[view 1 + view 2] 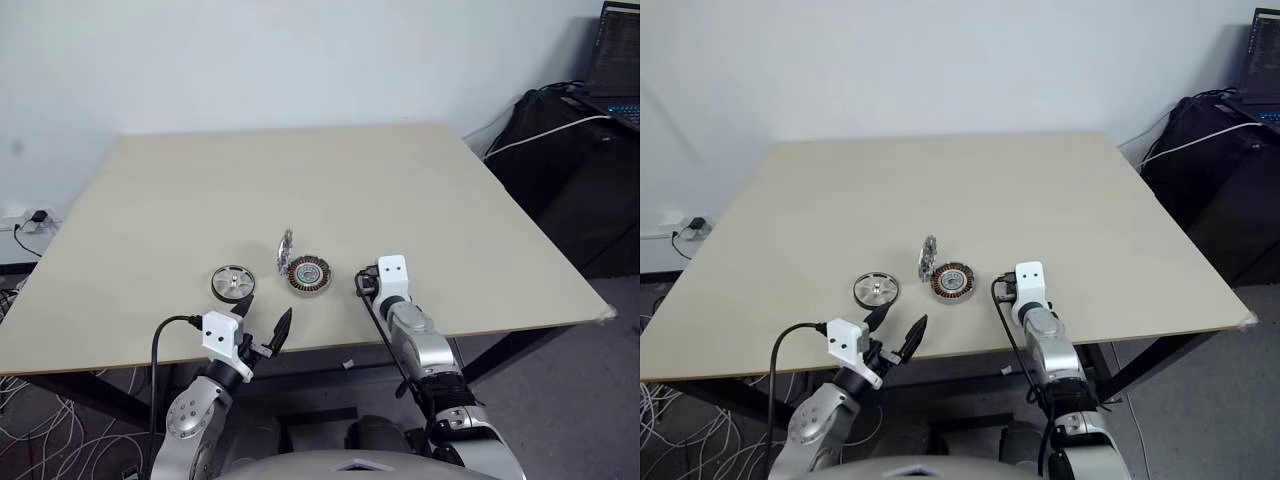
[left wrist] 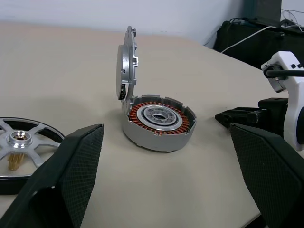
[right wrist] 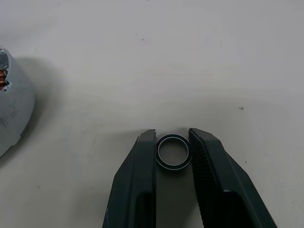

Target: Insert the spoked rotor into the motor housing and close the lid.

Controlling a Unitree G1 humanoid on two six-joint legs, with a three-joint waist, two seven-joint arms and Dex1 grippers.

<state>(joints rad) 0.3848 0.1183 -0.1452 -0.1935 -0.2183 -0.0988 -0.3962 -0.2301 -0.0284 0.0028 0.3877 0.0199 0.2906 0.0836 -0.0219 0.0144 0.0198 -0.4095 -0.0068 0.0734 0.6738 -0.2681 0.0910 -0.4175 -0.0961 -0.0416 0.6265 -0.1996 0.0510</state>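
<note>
The spoked rotor (image 1: 231,282) lies flat on the table, left of the motor housing (image 1: 309,277). The housing shows copper windings, and its silver lid (image 1: 285,250) stands up open at its left rear. My left gripper (image 1: 266,310) hovers open at the table's near edge, in front of the rotor and housing, touching neither. To the right of the housing, my right gripper (image 3: 172,135) reaches down to the tabletop. Its two fingers press both sides of a small black ring (image 3: 173,152) lying on the table.
The beige table (image 1: 400,180) has bare surface behind and to the right of the parts. Beyond its right edge stand a black bag (image 1: 560,120) and a laptop (image 1: 615,50). Cables and a socket (image 1: 30,225) lie off the left side.
</note>
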